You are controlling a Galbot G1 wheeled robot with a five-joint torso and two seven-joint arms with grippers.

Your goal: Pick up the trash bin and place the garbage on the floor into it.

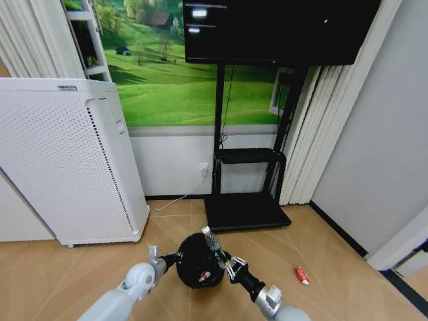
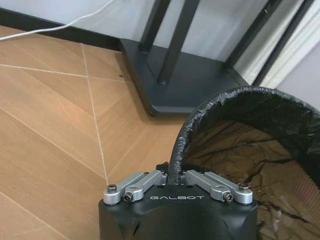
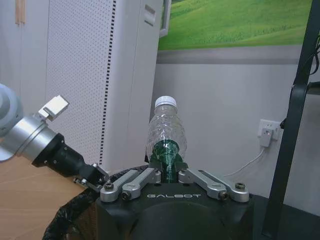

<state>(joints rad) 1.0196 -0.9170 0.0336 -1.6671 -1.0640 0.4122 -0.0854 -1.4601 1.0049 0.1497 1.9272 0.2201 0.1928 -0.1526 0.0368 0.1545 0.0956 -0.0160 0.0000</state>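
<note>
Clear plastic bottle (image 3: 166, 135) with a green label is pinched upright in the right gripper (image 1: 229, 264), at the 3 o'clock edge of the trash bin (image 1: 197, 259). The left gripper (image 2: 172, 176) is clamped on the bin's bagged rim at 9 o'clock, holding it over the floor (image 1: 80, 274). Step in hand, by my read: dropping a piece into the bin. Next move calls for the bottle centred above the mouth before release. A red-and-white piece (image 1: 302, 275) lies at 3 o'clock, well apart.

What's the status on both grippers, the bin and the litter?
Left gripper shut on trash bin rim. Right gripper shut on plastic bottle, above bin. Red-white litter piece on floor, right of bin. Path open.
</note>
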